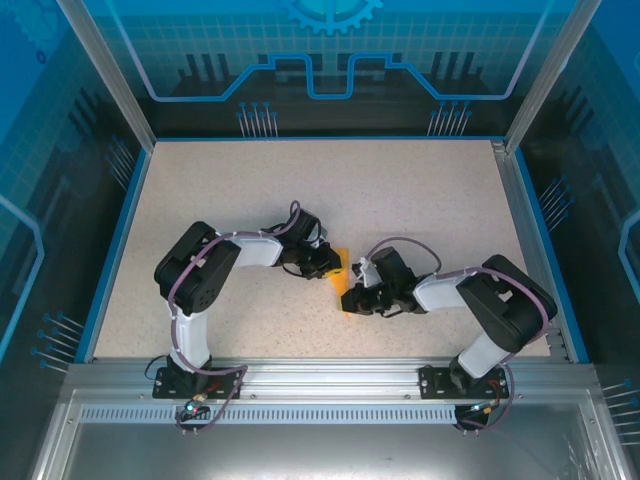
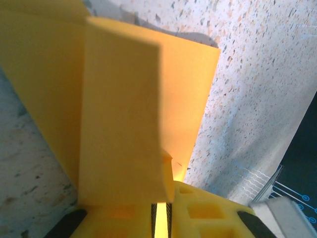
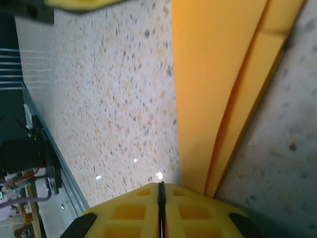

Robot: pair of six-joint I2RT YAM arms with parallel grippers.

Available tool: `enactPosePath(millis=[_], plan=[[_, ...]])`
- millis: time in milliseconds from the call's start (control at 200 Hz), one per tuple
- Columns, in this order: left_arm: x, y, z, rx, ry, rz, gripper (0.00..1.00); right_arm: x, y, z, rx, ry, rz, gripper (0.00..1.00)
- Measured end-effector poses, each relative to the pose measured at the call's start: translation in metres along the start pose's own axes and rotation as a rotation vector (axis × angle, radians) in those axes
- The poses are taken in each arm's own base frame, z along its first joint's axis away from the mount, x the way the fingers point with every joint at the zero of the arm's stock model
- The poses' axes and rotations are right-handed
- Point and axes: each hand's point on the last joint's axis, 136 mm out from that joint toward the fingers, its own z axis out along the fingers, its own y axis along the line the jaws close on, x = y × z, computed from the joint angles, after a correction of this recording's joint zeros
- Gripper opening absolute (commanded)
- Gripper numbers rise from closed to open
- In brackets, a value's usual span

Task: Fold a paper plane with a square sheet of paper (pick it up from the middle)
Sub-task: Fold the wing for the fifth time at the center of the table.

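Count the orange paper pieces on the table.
1: a folded orange paper in the middle of the table, between the left gripper, which pinches one edge, and the shut right gripper. Anything under the grippers is hidden.

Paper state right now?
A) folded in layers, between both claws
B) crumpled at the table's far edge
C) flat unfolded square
A: the orange paper shows stacked folded layers in the left wrist view, lying between the left claw and right claw.

Both arms bent inward, left fingers (image 2: 203,214) pinched, right fingers (image 3: 130,215) pressed together
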Motion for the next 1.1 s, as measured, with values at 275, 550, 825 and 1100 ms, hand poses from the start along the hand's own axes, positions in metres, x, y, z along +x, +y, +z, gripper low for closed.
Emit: enactPosePath(millis=[275, 550, 825, 1100], plan=[[0.000, 0.000, 0.000, 0.000, 0.000, -0.005, 0.16, 0.034, -0.007, -0.016, 0.052, 0.070, 0.006, 0.12], [0.000, 0.000, 0.000, 0.001, 0.000, -0.006, 0.16, 0.000, 0.021, -0.040, 0.057, -0.042, -0.018, 0.13], [-0.001, -0.001, 0.000, 0.023, -0.015, -0.043, 0.16, -0.037, 0.018, -0.022, 0.085, -0.110, 0.083, 0.13], [-0.003, -0.002, -0.001, 0.057, -0.047, -0.100, 0.16, -0.045, 0.015, -0.011, 0.089, -0.099, 0.113, 0.13]])
